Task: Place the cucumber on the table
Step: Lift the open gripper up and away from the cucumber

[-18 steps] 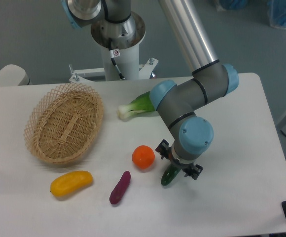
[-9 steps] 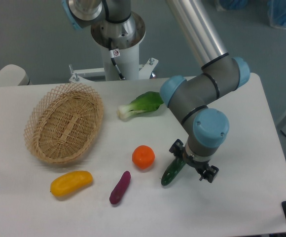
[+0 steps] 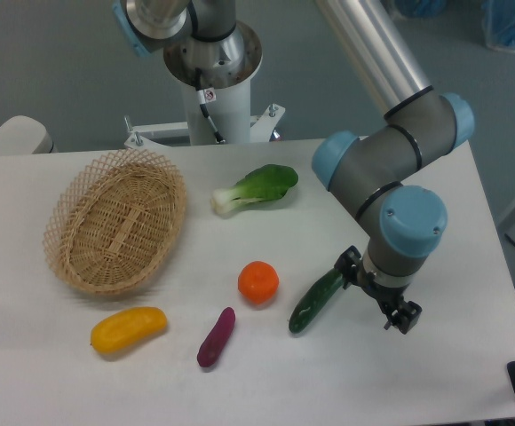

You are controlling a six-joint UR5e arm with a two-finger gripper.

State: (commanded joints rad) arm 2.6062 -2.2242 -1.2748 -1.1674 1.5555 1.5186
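glossy curved cucumber (image 3: 316, 301) on smooth table (image 3: 471, 355)

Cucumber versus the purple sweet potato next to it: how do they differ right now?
The cucumber is dark glossy green; the sweet potato is dull purple. The cucumber is longer and thicker; the sweet potato is slimmer and shorter. The cucumber's upper end lies right beside the gripper; the sweet potato lies well away from it. Both lie flat on the table, slanting the same diagonal way.

Dark green cucumber (image 3: 316, 301), white table (image 3: 471, 266), tan woven basket (image 3: 115, 222), orange fruit (image 3: 258, 281), purple sweet potato (image 3: 216, 337).
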